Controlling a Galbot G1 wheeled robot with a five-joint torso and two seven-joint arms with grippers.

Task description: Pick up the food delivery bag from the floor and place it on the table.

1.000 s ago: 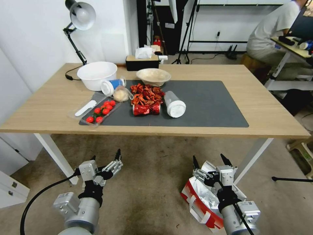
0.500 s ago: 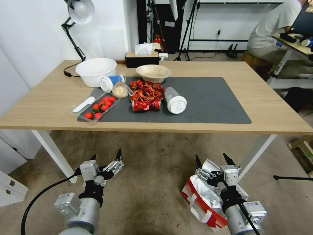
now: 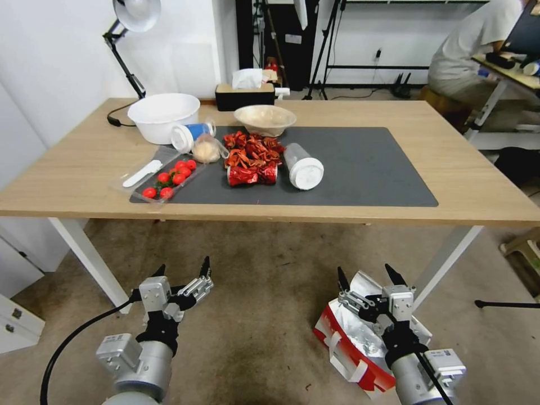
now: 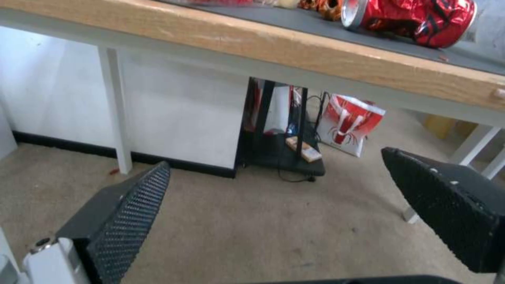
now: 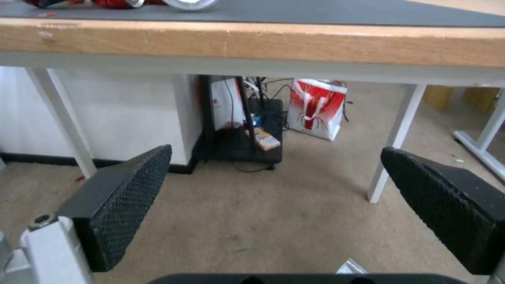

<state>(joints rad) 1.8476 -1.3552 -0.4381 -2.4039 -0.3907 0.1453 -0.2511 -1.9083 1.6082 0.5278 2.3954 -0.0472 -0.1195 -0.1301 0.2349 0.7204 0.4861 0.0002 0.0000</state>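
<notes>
Compared with a second ago, the head camera has tipped further down: the worktop (image 3: 484,197) sits higher in view and more floor (image 3: 264,315) shows, while both hands hold the same poses. Left hand (image 3: 181,271) hovers over bare carpet, fingers spread, holding nothing. Right hand (image 3: 368,274) hovers directly over the delivery bag (image 3: 343,343), fingers spread, apart from it. The bag lies tilted on the floor beside the worktop's near right leg (image 3: 444,270), mouth open, foil lining crumpled, white handles (image 3: 360,372) draped over the red side.

To do the pick-up well, the right hand probably ought to descend onto a handle or the stiff upper rim rather than the loose foil, closing only once a fingertip is on each side; thin paper may tear or buckle under a pinch on the wall.

On the worktop, a white bowl (image 3: 163,115) and a beige bowl (image 3: 265,119) look empty; a clear tray (image 3: 163,183) holds cherry tomatoes and a white spoon; a lidded tub (image 3: 304,166) lies on its side; crayfish (image 3: 251,157) are heaped on the grey mat (image 3: 360,169). A second red-and-white bag (image 5: 315,107) stands beyond the worktop.
</notes>
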